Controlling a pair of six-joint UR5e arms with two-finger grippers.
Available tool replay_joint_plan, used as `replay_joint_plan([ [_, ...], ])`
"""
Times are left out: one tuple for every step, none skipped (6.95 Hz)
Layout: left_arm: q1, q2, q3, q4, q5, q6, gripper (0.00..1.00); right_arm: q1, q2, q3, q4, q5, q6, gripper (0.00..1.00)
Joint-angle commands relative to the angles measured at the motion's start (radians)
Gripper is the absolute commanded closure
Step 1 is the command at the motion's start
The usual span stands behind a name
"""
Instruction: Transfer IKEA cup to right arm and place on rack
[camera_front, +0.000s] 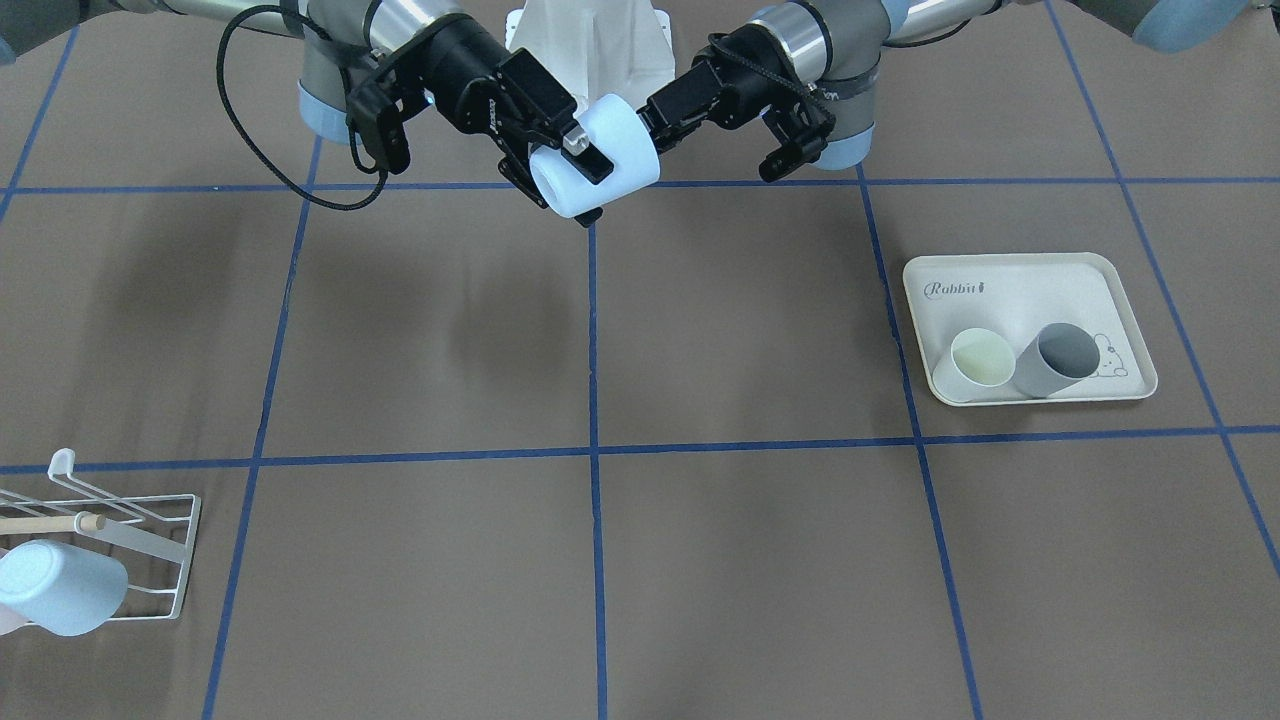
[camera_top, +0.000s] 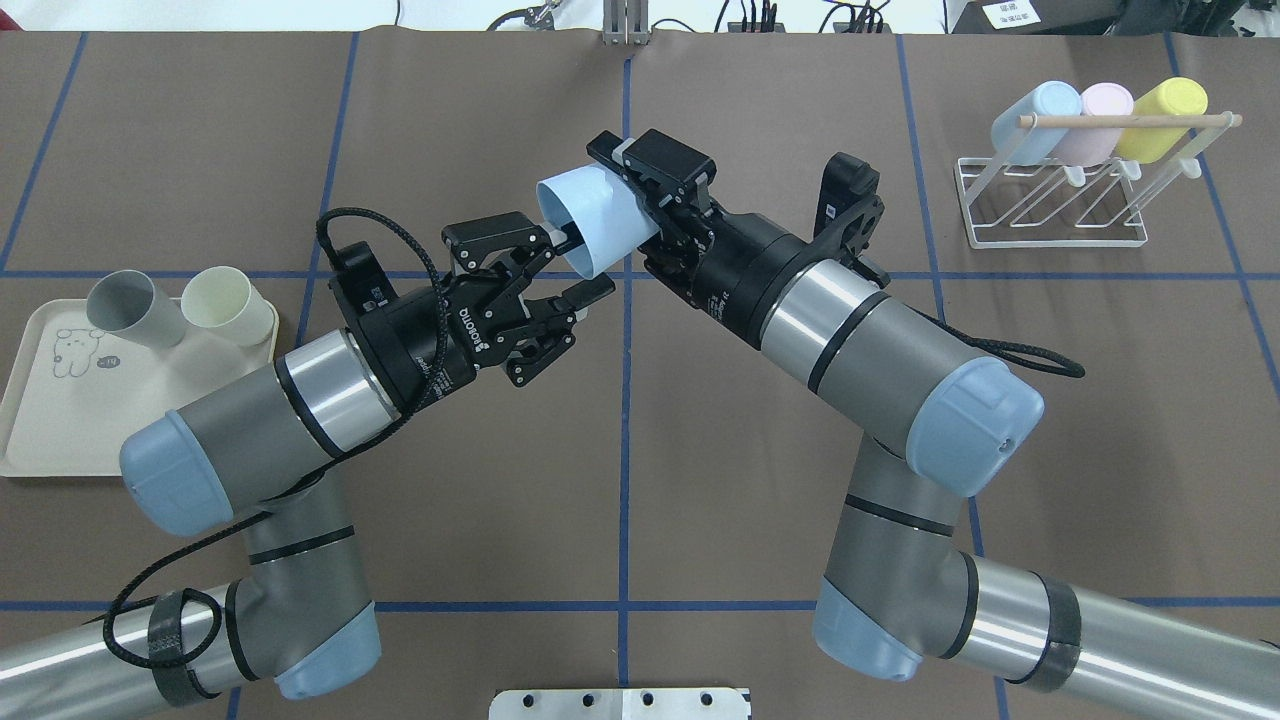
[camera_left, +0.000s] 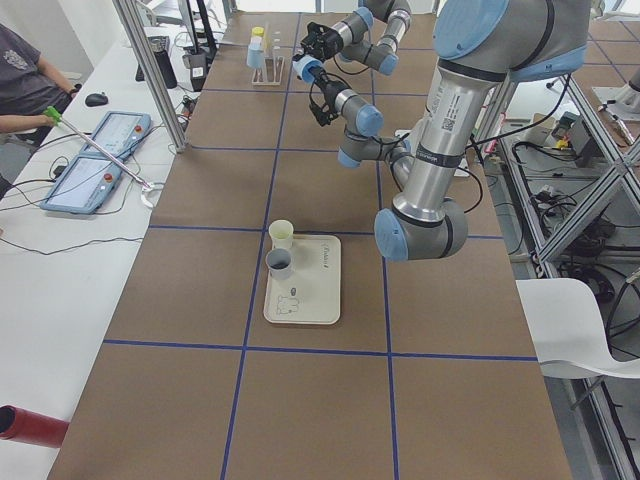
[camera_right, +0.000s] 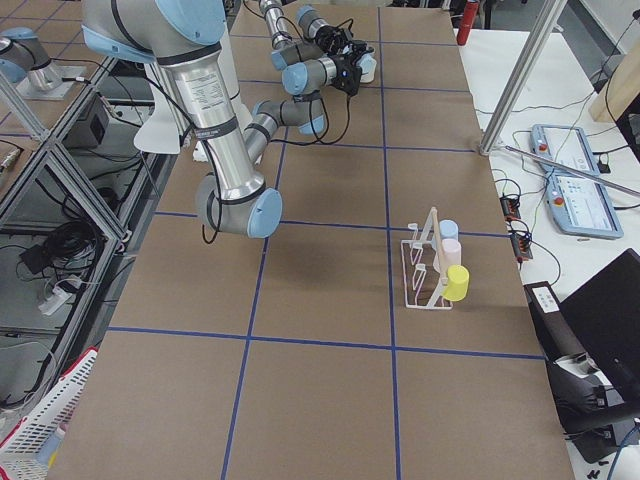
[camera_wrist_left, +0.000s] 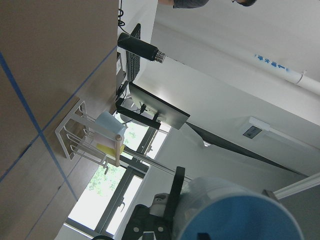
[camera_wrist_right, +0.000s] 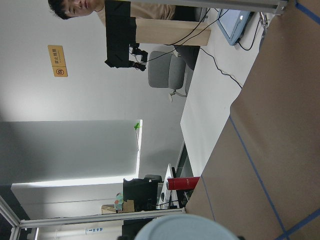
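A light blue IKEA cup (camera_top: 590, 225) hangs in the air over the table's middle, lying on its side with its mouth toward my left arm. My right gripper (camera_top: 630, 210) is shut on its body; in the front view the right gripper (camera_front: 570, 170) has one finger across the cup (camera_front: 610, 150). My left gripper (camera_top: 575, 265) is open, with its fingers at the cup's rim, one on each side of the wall. The white wire rack (camera_top: 1050, 210) with a wooden dowel stands at the far right and holds a blue, a pink and a yellow cup.
A cream rabbit-print tray (camera_top: 40, 400) at the left holds a grey cup (camera_top: 125, 305) and a cream cup (camera_top: 225, 305), both standing upright. The rack also shows in the front view (camera_front: 150, 525) at the lower left. An operator sits beyond the table's far side.
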Motion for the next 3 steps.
replay_joint_plan([
  [-0.001, 0.007, -0.001, -0.003, -0.001, 0.055, 0.00, 0.002, 0.000, 0.002, 0.004, 0.001, -0.002, 1.00],
  [-0.003, 0.015, -0.001, -0.003, -0.002, 0.061, 0.00, 0.015, -0.002, 0.002, 0.012, 0.001, -0.008, 1.00],
  [-0.001, 0.036, -0.016, -0.003, -0.002, 0.066, 0.00, 0.050, -0.002, 0.004, 0.012, 0.001, -0.016, 1.00],
])
